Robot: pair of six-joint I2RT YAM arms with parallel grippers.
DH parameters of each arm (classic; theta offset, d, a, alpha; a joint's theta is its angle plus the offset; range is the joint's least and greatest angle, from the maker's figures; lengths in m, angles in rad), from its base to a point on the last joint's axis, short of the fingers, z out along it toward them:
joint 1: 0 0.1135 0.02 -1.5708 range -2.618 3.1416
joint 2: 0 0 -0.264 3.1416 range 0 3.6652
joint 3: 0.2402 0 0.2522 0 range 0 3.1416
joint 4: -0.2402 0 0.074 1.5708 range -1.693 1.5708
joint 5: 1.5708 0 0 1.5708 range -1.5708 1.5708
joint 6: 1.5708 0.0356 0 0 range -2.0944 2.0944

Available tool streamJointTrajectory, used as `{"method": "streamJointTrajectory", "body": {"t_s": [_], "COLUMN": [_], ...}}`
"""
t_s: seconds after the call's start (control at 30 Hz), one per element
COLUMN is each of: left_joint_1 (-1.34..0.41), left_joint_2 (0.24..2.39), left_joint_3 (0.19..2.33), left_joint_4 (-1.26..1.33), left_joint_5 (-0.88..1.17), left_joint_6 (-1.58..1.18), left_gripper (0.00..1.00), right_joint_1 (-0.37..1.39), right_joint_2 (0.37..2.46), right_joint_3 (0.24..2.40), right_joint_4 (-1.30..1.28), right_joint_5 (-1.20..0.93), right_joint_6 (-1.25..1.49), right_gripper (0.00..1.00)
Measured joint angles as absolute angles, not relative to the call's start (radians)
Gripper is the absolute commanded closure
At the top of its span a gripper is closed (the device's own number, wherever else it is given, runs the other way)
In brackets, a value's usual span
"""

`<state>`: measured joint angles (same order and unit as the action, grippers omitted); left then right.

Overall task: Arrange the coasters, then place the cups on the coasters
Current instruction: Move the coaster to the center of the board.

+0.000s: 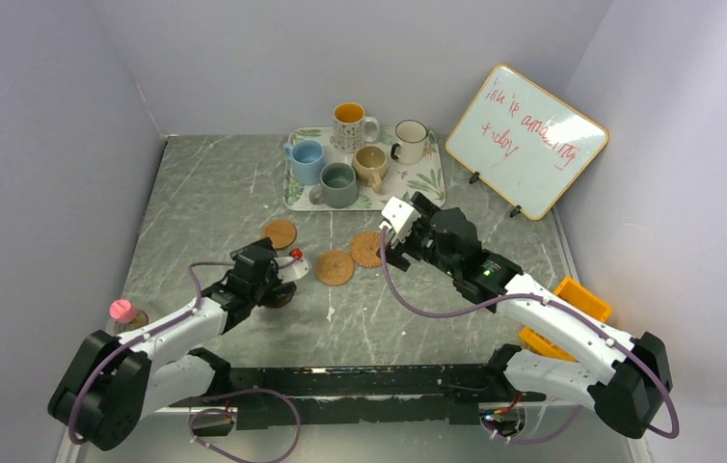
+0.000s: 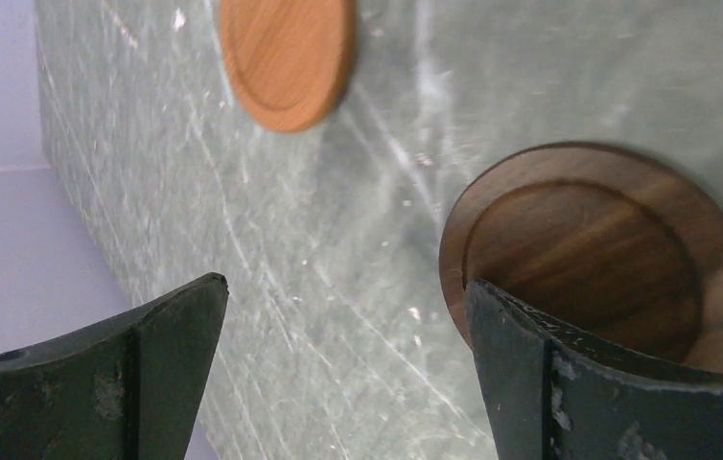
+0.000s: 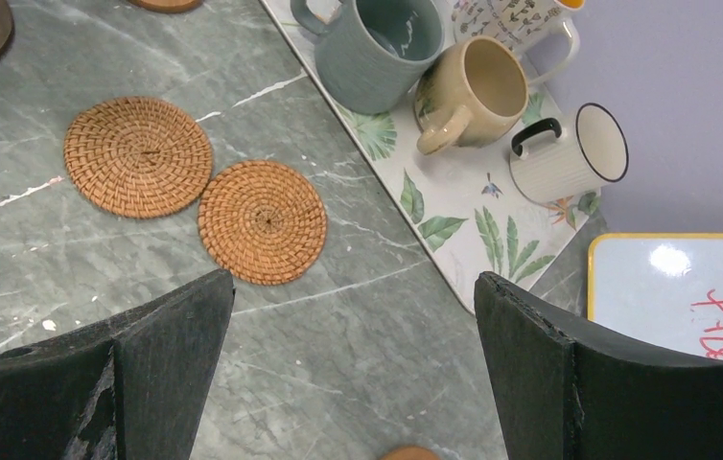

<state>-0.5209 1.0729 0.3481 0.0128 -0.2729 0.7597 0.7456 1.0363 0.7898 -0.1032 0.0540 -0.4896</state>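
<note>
Five cups stand on the leaf-print tray (image 1: 297, 198) at the back: light blue (image 1: 306, 160), grey-green (image 1: 338, 184), tan (image 1: 370, 165), white with a dark rim (image 1: 410, 141), and patterned with an orange inside (image 1: 349, 123). On the table lie a smooth tan coaster (image 1: 280, 233), two woven coasters (image 1: 335, 267) (image 1: 365, 249) and a dark brown coaster (image 2: 607, 249). My left gripper (image 2: 343, 297) is open and empty just above the table, its right finger at the dark coaster's edge. My right gripper (image 3: 353, 297) hangs open and empty beside the woven coasters (image 3: 262, 220).
A whiteboard (image 1: 525, 140) with red writing leans at the back right. An orange box (image 1: 577, 307) sits at the right edge. A pink-capped item (image 1: 121, 311) stands at the left edge. A small red-topped thing (image 1: 296, 254) is mounted on my left gripper.
</note>
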Motion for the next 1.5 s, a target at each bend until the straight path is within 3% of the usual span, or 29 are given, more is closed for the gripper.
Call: {"method": "streamJointTrajectory", "body": {"t_s": [0.47,0.83,1.17,1.5], "left_joint_1": [-0.184,-0.026,0.048,0.054], "left_joint_2": [1.245,1.379,1.404,1.251], "left_joint_3": [0.4,0.492,0.527,0.582], "left_joint_4": [0.199,0.253,0.239,0.08], "left_joint_5": [-0.204,-0.157,-0.128,-0.054], "left_joint_6": [0.786,0.793,0.785,0.738], "left_gripper": [0.0,0.0,0.0,0.0], "right_joint_1": [0.746,0.746,0.746,0.746], "right_joint_2": [1.036,1.036,1.036,1.036], "right_joint_3": [0.79,0.79,0.789,0.789], "right_joint_4": [-0.103,-0.103,-0.103,-0.103], "right_joint_5": [0.047,0.047,0.047,0.047], "right_joint_6": [-0.49,-0.49,-0.493,-0.494], "right_gripper": [0.0,0.0,0.0,0.0]}}
